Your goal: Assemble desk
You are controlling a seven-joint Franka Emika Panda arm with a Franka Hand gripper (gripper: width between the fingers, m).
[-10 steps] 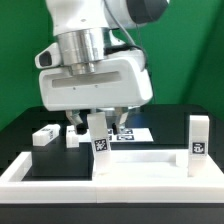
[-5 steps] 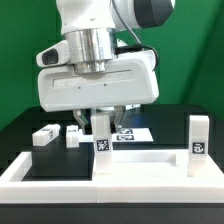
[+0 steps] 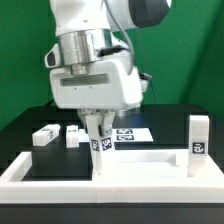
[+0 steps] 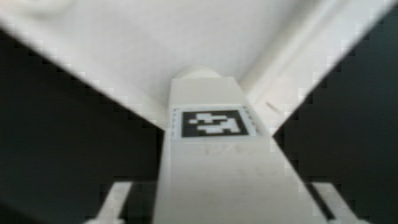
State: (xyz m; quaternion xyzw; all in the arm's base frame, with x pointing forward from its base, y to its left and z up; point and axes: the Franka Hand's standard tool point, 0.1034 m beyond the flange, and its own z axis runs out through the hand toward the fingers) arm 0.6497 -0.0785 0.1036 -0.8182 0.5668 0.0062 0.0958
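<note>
In the exterior view, a white leg block (image 3: 98,142) with a tag stands on the left end of the white desk slab (image 3: 150,163), leaning slightly. My gripper (image 3: 97,122) is right above it, with the fingers down on either side of its top. In the wrist view the same leg (image 4: 217,125) runs between my fingers (image 4: 118,200), with a dark gap on each side, so the gripper (image 4: 217,205) is open around it. A second leg (image 3: 198,138) stands upright at the slab's right end. Two more legs (image 3: 44,135) (image 3: 73,134) lie on the black table.
A long raised white border rim (image 3: 30,170) runs along the front and the exterior view's left, with the slab against its front run. The marker board (image 3: 137,133) lies flat behind the slab. A green backdrop stands behind.
My hand has turned about its vertical axis over the leg and now faces more to the exterior view's left. The leg stays in place and now leans slightly.
</note>
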